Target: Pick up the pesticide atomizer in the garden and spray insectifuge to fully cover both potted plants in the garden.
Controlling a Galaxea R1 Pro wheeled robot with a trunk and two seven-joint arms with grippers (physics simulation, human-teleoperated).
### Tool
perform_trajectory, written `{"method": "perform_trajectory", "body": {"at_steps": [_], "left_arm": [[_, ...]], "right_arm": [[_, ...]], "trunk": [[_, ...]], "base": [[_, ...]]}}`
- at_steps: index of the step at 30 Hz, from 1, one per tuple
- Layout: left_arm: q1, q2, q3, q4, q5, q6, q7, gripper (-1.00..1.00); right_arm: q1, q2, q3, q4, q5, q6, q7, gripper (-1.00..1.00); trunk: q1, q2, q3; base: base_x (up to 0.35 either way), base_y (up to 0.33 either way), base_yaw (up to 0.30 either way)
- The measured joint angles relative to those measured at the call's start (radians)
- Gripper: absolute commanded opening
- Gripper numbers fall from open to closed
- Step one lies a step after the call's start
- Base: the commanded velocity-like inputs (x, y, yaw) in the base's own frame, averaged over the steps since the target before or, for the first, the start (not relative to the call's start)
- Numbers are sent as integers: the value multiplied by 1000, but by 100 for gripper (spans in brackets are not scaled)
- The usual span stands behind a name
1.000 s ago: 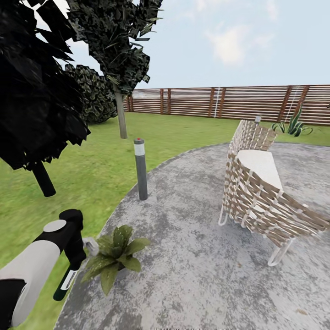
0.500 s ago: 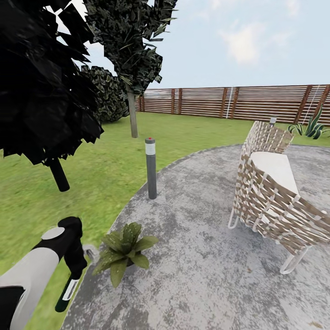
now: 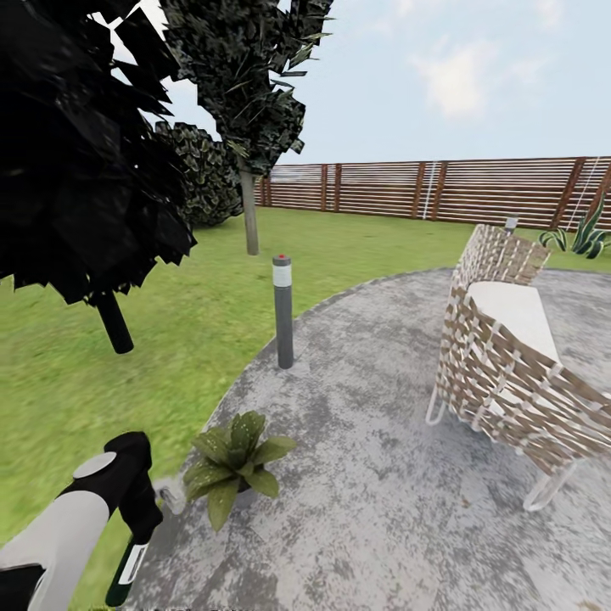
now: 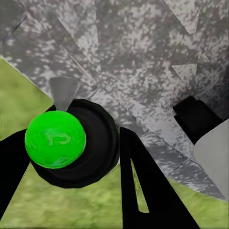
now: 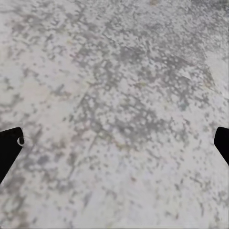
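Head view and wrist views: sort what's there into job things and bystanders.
Job:
- potted plant at the patio's edge
- pesticide atomizer, green-capped, between the left gripper's fingers
- right gripper, open over paving

Bystanders:
- wicker chair
- bollard lamp
- fence
- trees
- agave

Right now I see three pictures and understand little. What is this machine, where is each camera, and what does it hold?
It is a simulated wheeled robot with two arms. The large picture is from its head camera: a paved patio, a small potted plant, a lamp post, a wicker chair, a wooden fence. The other two are from cameras near each claw. The left claw grips the atomizer, a dark bottle with a green top. The right claw is open above the paving.
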Motion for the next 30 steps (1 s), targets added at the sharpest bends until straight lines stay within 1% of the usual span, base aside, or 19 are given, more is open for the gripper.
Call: {"method": "perform_trajectory", "body": {"at_steps": [2,4,6,8,11,15,17,18,20,21,24,28,30], "left_arm": [[7,-15,4,1,1,2,43,-100],[9,-28,5,1,6,2,56,-100],[12,-36,6,0,18,2,64,-100],[14,-36,6,0,26,2,66,-100],[18,-36,7,1,30,2,71,-100],[28,-38,7,1,33,3,111,-100],[30,-38,7,1,36,3,116,-100],[30,-38,7,1,44,3,118,-100],[30,-37,7,1,65,3,119,-100],[30,-37,7,1,70,3,120,-100],[30,-37,7,1,74,3,121,-100],[31,-37,7,1,75,3,121,-100],[35,-36,7,2,75,3,135,-100]], "right_arm": [[0,0,0,0,0,0,0,100],[0,1,0,0,0,0,0,100],[0,2,0,0,0,0,0,100],[0,2,0,0,0,0,0,100],[0,1,-1,0,0,0,0,100],[0,0,-1,0,0,0,0,100],[0,0,-1,0,0,0,0,100],[0,0,-1,0,0,0,0,100],[0,0,-1,0,0,0,0,100],[0,0,-1,0,0,0,0,100],[0,0,-1,0,0,0,0,100],[0,0,-1,0,0,0,0,100],[0,0,-1,0,0,0,0,100]], "trunk": [[0,0,0],[0,0,0],[0,0,0],[0,0,0],[0,0,0],[0,0,0],[0,0,0],[0,0,0],[0,0,0],[0,0,0],[-1,0,0],[-1,0,0],[0,0,0]], "base": [[0,0,265],[0,0,273],[0,0,276],[0,0,208],[0,-64,53],[0,-234,7],[28,-266,1],[91,-262,0],[201,-205,0],[254,-158,5],[289,-117,96],[272,-34,247],[63,-4,272]]}}
